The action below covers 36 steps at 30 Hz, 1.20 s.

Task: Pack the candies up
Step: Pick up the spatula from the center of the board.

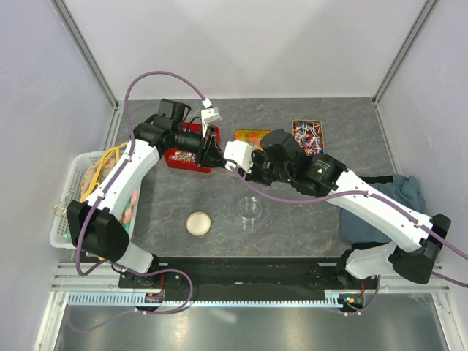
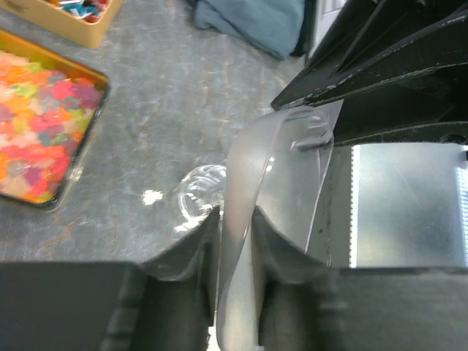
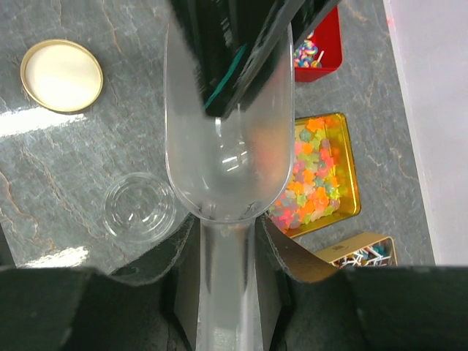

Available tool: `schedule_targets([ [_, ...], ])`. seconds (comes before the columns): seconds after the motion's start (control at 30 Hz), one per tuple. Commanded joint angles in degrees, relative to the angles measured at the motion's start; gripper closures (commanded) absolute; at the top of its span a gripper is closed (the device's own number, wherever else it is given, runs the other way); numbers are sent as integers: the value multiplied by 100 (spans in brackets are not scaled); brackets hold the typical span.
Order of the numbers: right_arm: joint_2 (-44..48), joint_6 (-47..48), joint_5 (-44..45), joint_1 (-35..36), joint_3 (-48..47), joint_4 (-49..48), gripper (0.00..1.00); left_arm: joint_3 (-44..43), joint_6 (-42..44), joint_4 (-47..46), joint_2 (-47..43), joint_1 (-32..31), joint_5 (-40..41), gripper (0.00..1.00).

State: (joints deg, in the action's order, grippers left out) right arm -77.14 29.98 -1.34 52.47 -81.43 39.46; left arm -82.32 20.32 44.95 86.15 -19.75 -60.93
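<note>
The right gripper [image 3: 228, 227] is partly closed on the handle of a clear plastic scoop [image 3: 227, 175], which lies straight between its fingers with the bowl pointing away from the wrist. The left gripper [image 2: 235, 219] meets it from the opposite side over the middle of the grey table [image 1: 183, 197]. Its fingers sit close on either side of the scoop's thin wall, seen edge-on in the left wrist view, but whether they are pressing on it cannot be told. The scoop's bowl looks empty. The candies [image 3: 306, 55] (small wrapped ones, pink and purple among them) lie in a red tray [image 3: 329, 44] at the far left of the table, under the left arm's wrist. Just beside that tray is a gold tin [image 2: 82, 146] full of bright star-shaped jellies [image 3: 314, 175], and beyond it is a tan box [image 2: 84, 31] holding more wrapped sweets in red, white and blue. Nearer the arm bases, a clear round cup [image 1: 251, 208] stands open on the table, with a round gold lid [image 1: 198, 223] lying flat near it on its left, the two not touching. A white basket [image 1: 64, 219] sits at the left edge and a blue cloth [image 1: 398, 194] is bunched at the right, under the right arm.
</note>
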Motion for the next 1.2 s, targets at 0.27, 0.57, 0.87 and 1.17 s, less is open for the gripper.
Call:
schedule_targets([
  [0.27, 358, 43, 37, -132, 152, -589, 100, -328, 105, 102, 95, 14, -95, 35],
  [0.57, 534, 114, 354, -351, 830, -826, 100, -618, -413, -503, -318, 568, 151, 6],
  [0.87, 525, 17, 634, -597, 1243, -1124, 100, 23, -810, -1647, -451, 929, 3029, 1],
  [1.17, 542, -9, 899, -826, 1463, -1327, 100, -1100, -1161, -1313, 1639, 1385, 4492, 0],
])
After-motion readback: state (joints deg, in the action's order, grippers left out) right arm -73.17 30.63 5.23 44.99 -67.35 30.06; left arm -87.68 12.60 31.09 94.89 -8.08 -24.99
